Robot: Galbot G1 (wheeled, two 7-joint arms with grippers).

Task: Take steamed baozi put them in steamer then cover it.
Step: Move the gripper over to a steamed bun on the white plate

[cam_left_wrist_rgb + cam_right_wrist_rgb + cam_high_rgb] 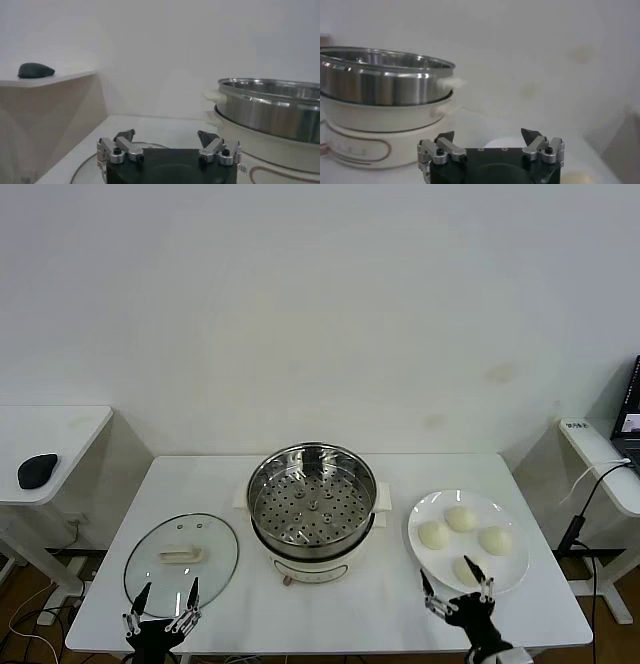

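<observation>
Bare table point(330, 609) lies open along the near edge; the steamer point(312, 509) blocks the middle, seemingly clear above.

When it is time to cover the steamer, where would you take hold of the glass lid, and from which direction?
Probably by the cream-white bar handle at the centre of the lid, coming straight down from above. The lid lies flat on the table with its handle up, and the glass dome and thin rim offer little to pinch. The open left gripper sits just at its near edge, left of the steamer.
</observation>
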